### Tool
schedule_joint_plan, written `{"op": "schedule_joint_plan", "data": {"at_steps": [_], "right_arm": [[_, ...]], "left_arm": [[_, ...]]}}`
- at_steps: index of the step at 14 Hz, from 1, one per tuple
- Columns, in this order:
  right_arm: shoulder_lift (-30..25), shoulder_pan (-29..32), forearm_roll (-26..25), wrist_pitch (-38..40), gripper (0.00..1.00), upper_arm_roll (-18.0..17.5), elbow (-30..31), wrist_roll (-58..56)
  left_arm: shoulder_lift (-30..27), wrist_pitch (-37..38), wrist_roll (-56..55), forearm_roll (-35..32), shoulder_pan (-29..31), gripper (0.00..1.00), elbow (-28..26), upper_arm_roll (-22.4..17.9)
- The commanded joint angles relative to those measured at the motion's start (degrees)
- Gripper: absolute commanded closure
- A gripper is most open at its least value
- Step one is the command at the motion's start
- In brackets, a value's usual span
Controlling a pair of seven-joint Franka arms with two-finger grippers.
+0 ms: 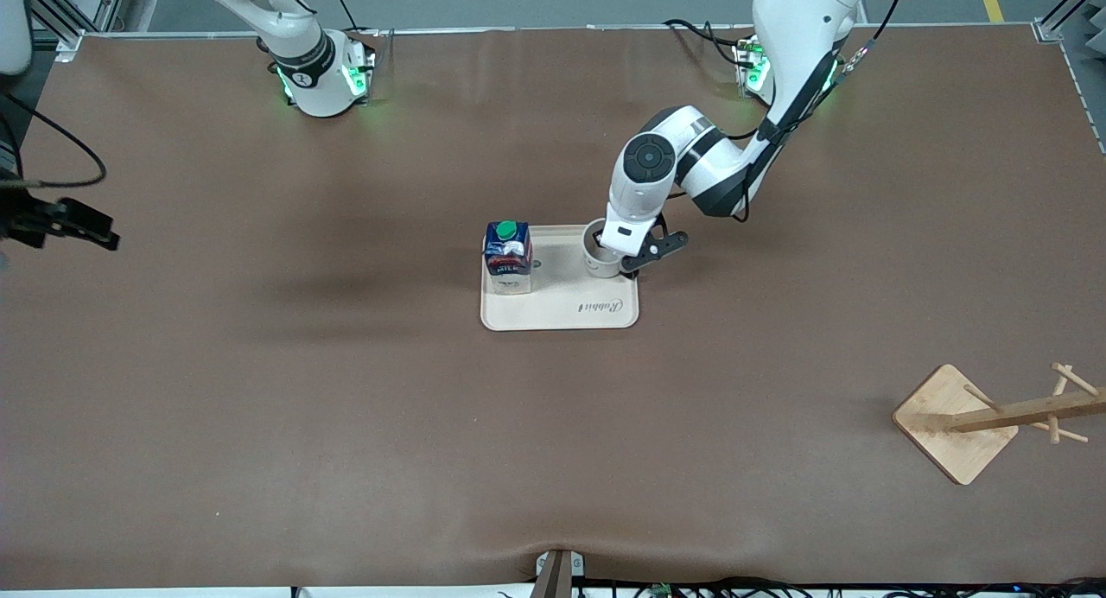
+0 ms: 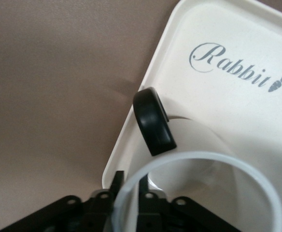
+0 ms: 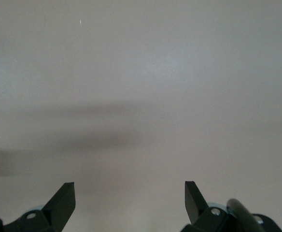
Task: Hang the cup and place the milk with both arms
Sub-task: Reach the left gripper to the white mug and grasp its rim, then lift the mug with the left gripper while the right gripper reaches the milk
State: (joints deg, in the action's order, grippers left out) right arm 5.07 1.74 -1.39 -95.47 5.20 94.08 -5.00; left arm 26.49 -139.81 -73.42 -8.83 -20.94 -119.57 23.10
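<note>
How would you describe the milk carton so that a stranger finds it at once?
Find the cream tray in the table's middle. The milk carton stands on it, toward the right arm's end. Unlike the white cup beside it, it is dark blue with a green cap.

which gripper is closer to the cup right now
Left. The left gripper is at the cup on the tray, its fingers straddling the rim. The right gripper waits open over bare table at the right arm's end.
</note>
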Motion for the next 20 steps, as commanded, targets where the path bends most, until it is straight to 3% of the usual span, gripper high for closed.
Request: {"op": "schedule_joint_plan", "data": {"at_steps": [1,5,9,14,20], "right_arm": [[2.2,0.6,1.9,0.8,0.0,-0.1,-1.8,-0.2],[2.2,1.7,2.7,1.1,0.0,0.0,-1.5,-0.1],[2.3,0.9,7.0,3.4,0.0,-0.3,-1.5,7.1],[2.7,-2.3,9.6,5.7,0.0,-0.4,-1.6,9.3],[2.2,-11.0,9.6,8.0,0.0,-0.5,-1.8,25.0]], "left_arm": [[0.0,-0.1,-1.5,-2.5,-0.4,1.0,0.9,0.0],[-5.0,2.7,-0.9,-3.3,0.4,1.0,1.5,0.0],[-9.2,10.6,1.5,-3.3,1.7,1.0,6.8,-0.5],[-13.0,19.2,18.6,-3.3,9.2,1.0,11.4,-0.3],[-17.8,25.9,41.5,-3.2,20.0,1.0,14.9,-0.3]]}}
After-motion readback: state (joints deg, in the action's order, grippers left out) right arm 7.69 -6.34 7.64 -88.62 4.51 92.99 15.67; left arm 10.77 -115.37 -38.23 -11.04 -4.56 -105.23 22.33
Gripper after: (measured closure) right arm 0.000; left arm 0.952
